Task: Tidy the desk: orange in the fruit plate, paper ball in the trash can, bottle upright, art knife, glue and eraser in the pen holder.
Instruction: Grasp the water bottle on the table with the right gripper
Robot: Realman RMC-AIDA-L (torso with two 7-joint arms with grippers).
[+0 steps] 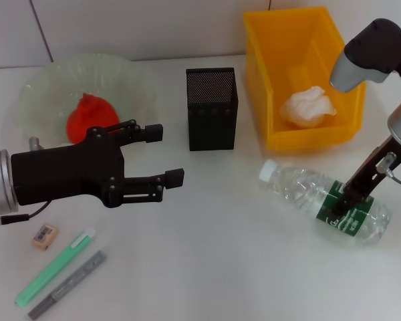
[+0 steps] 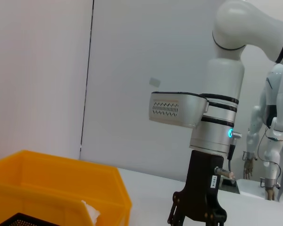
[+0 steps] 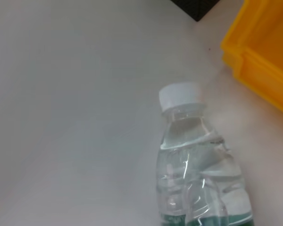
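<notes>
The orange (image 1: 90,115) lies in the glass fruit plate (image 1: 47,83) at the back left. A paper ball (image 1: 307,105) rests inside the yellow trash can (image 1: 341,137). On its side at the right lies the clear bottle (image 1: 297,184), white cap (image 3: 179,96) pointing left. My right gripper (image 1: 342,204) is down on its green label. My left gripper (image 1: 168,155) hovers open and empty left of the black mesh pen holder (image 1: 212,107). The eraser (image 1: 45,235), green glue stick (image 1: 53,267) and grey art knife (image 1: 68,284) lie at the front left.
The trash can (image 3: 264,61) stands just behind the bottle (image 3: 198,179) and right of the pen holder. The left wrist view shows the trash can (image 2: 56,188), the paper ball (image 2: 92,212) and the right arm (image 2: 217,117) beyond it. A white wall backs the desk.
</notes>
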